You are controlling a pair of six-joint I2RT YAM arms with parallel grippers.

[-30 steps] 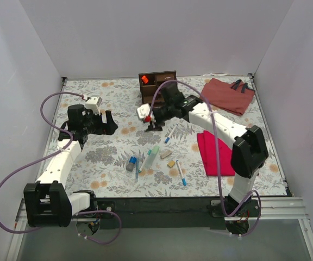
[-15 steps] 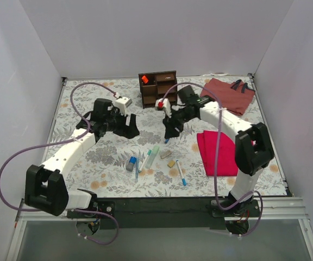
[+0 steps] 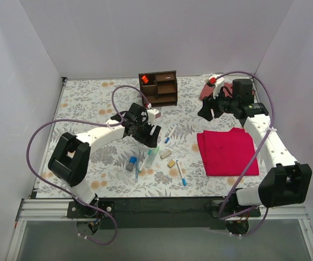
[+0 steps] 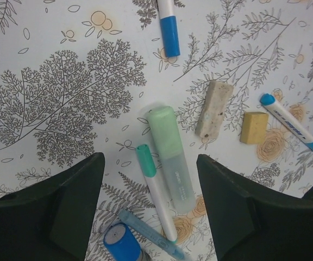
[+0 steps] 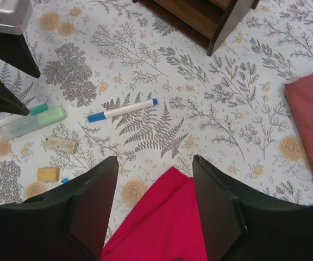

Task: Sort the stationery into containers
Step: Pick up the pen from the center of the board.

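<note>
Hovers with the left gripper over the loose stationery in the middle of the table, fingers spread wide, nothing pinched. Right below, framed between those fingers in the wrist view: a green highlighter snug beside a teal-capped pen, with a thin blue pen and a blue-topped cylinder at their lower ends. Just to the right of these, a grey eraser, then a yellow eraser, then a blue-tipped pen, close together; farther out, alone, a blue-capped pen. Holds the right gripper well apart from all that, by the bag at the far right, past the far edge of the red cloth; fingers parted there too, with nothing between. From that wrist, looks down on the cloth's corner under the gap, the blue-capped pen just beyond it. Has the organiser standing upright at the far side of the table, well clear of the loose pens, an orange thing in its upper left compartment
</note>
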